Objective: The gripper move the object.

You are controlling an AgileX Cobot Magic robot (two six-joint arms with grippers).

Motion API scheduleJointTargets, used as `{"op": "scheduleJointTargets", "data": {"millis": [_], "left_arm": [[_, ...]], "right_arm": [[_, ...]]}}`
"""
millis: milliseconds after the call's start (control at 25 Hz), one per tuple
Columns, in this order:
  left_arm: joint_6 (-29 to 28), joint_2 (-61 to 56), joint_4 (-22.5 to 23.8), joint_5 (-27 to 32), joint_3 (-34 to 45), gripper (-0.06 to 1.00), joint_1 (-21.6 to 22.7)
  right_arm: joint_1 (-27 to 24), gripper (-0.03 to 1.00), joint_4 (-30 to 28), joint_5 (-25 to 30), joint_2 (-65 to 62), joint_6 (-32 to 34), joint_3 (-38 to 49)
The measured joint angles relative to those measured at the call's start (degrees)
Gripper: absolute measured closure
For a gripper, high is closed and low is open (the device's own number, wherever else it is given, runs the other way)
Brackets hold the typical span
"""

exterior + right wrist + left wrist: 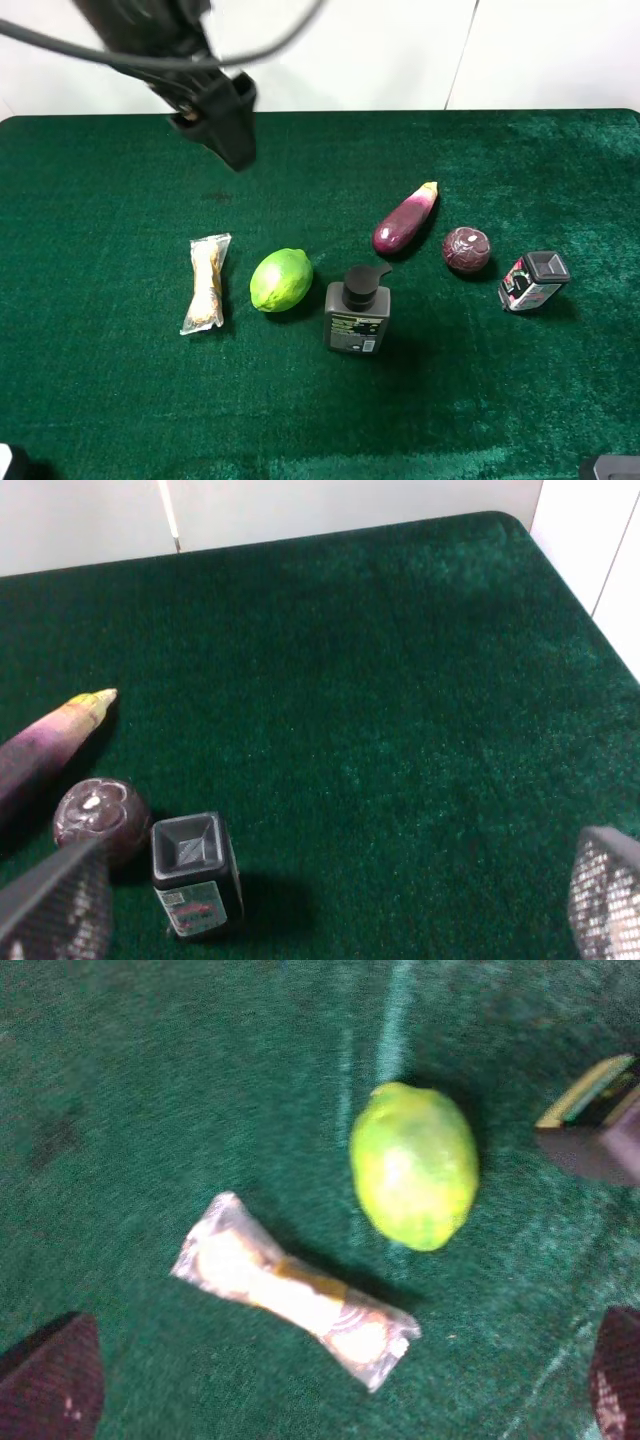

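Observation:
The grey bottle with a black pump cap stands upright on the green cloth in front of the middle; only its blurred edge shows in the left wrist view. My left gripper hangs above the back left of the table, well apart from the bottle. In the left wrist view it is open and empty, with its fingers wide above a snack packet and a lime. My right gripper is open and empty, high over the right side of the table.
A snack packet and a lime lie left of the bottle. An eggplant, a dark red round thing and a small red-black box with a grey cap lie to its right. The table's right edge is near.

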Motion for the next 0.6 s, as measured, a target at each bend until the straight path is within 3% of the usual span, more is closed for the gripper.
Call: {"op": "scheduleJointTargets", "data": {"millis": [600], "left_arm": [[9.30,9.38,-6.46,1.69,-5.33,-0.04,-9.31]], "right_arm": [[0.00,0.27,0.00,0.00,0.00,0.00,0.00]]}}
